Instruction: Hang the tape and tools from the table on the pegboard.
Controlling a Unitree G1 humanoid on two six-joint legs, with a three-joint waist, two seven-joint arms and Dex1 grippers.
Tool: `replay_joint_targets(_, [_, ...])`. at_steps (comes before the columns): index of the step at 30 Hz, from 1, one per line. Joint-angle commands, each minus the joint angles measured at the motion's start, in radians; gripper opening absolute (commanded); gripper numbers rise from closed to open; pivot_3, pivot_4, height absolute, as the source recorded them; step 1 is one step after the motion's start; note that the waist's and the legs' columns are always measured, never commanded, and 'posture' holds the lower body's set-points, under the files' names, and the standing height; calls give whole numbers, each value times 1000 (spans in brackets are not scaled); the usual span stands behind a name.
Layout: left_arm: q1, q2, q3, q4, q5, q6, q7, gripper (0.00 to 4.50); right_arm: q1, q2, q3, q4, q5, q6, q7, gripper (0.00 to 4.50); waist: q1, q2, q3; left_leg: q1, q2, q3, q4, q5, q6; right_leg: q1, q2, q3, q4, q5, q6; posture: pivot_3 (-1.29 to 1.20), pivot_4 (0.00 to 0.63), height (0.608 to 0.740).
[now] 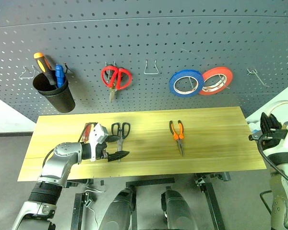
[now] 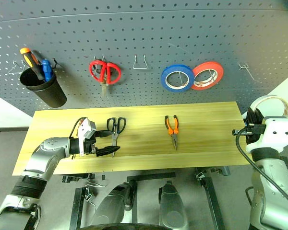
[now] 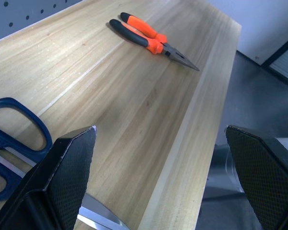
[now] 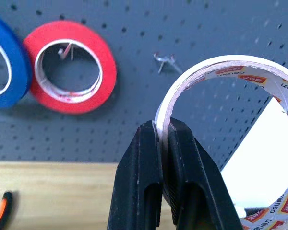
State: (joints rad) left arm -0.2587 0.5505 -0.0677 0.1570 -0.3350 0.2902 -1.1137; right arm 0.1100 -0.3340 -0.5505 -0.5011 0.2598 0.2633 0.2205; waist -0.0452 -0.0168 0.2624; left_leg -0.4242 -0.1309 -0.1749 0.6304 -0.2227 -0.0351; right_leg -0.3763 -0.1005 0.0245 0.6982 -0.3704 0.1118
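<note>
Spanning the wall: pegboard (image 1: 144,43), carrying red scissors (image 1: 116,78), a blue roll (image 1: 186,83), a red roll (image 1: 217,80) and bare hooks.

Lying below: table (image 1: 211,143), bearing pliers (image 1: 177,133), dark-handled scissors (image 1: 120,132) and a red-handled screwdriver (image 1: 88,130) just beside the left arm.

Hanging at the pegboard's left: black cup (image 1: 54,91), holding an orange screwdriver (image 1: 43,64) and a blue screwdriver (image 1: 59,75).

Hovering over the scissors' blades: left gripper (image 1: 116,155), jaws spread wide, grasping nothing.

Pinching the tape (image 4: 230,139) by its rim, off the table's right end: right gripper (image 4: 164,158), clenched.
</note>
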Motion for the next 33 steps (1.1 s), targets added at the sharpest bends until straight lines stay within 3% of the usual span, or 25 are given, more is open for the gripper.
replay_joint_targets(1, [-11,-11,10,-12,-9,-21,1,4500,-31,-20,-12,31,6,-51,-1,63,0,0,0,0,0,0,0,0,0,0,0,0,0,0,0,-56,211,715])
replay_joint_targets(10, [-21,-81,101,-87,-110,-86,13,4500,-151,-68,31,212,-23,-134,13,63,0,1,-1,1,1,1,1,1,-1,0,1,1,2,0,-1,-40,208,715])
replay_joint_targets(18, [23,-106,106,-219,-194,-105,-28,4500,-233,-133,35,360,-34,-203,32,63,-1,2,-2,1,2,3,1,1,-1,0,2,1,2,1,-1,-40,203,715])
replay_joint_targets(33, [36,-127,108,-244,-249,-137,-52,4500,-267,-160,51,386,-1,-229,95,63,0,4,-3,1,2,3,2,1,-1,0,2,1,3,1,-1,-46,194,715])
